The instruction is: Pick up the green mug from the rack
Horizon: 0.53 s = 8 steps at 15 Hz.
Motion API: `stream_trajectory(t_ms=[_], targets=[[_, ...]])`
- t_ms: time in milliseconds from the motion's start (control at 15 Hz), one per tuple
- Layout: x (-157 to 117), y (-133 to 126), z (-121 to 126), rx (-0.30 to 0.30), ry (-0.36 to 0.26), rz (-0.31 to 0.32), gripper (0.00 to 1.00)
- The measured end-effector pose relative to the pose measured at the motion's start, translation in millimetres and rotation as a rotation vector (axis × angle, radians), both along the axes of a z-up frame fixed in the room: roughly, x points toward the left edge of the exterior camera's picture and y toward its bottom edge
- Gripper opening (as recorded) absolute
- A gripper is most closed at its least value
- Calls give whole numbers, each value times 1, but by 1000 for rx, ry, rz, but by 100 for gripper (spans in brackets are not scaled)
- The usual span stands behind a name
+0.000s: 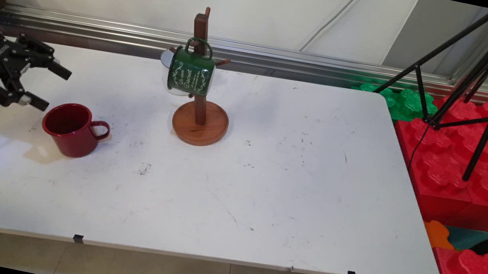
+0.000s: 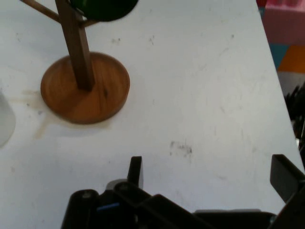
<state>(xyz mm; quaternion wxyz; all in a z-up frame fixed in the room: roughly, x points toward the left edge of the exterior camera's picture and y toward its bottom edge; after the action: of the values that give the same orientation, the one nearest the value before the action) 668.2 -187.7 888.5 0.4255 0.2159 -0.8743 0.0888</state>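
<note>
1. Now I see the gripper [image 1: 49,86] at the table's left side, tilted about halfway between level and straight down, with its two fingers spread wide and nothing between them; in the hand view the fingertips [image 2: 136,170] stand well apart too.
2. Nearest to it is the red mug [image 1: 70,128], which stands upright on the white table [image 1: 294,191] just beside and below the lower finger, not touching it as far as I can tell. Its handle points to the picture's right, away from the gripper.
3. I judge that this mug is enamelled metal: light, stiff, with a glossy skin that could slip between hard pads. The thin rim or the loop handle seem the best places to take hold; the round wall is wide for the jaws.
4. Farther on stands the wooden mug tree [image 1: 199,121], a straight brown post on a round dish-like base, with short pegs. The wood looks smooth and matte.
5. On one peg hangs the green mug [image 1: 191,72] by its handle, with white ornamental lettering on its side. It looks like the same enamel kind, so probably also light and slippery.
6. Behind it something pale, maybe another cup, peeps out; I cannot tell what it is.
7. The table top is flat, white and scuffed with dark marks.
</note>
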Motion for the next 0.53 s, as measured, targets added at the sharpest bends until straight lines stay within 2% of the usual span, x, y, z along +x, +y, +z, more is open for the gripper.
stream_trajectory(t_ms=[533], targets=[[-6,-10,4,15,106,42,100]])
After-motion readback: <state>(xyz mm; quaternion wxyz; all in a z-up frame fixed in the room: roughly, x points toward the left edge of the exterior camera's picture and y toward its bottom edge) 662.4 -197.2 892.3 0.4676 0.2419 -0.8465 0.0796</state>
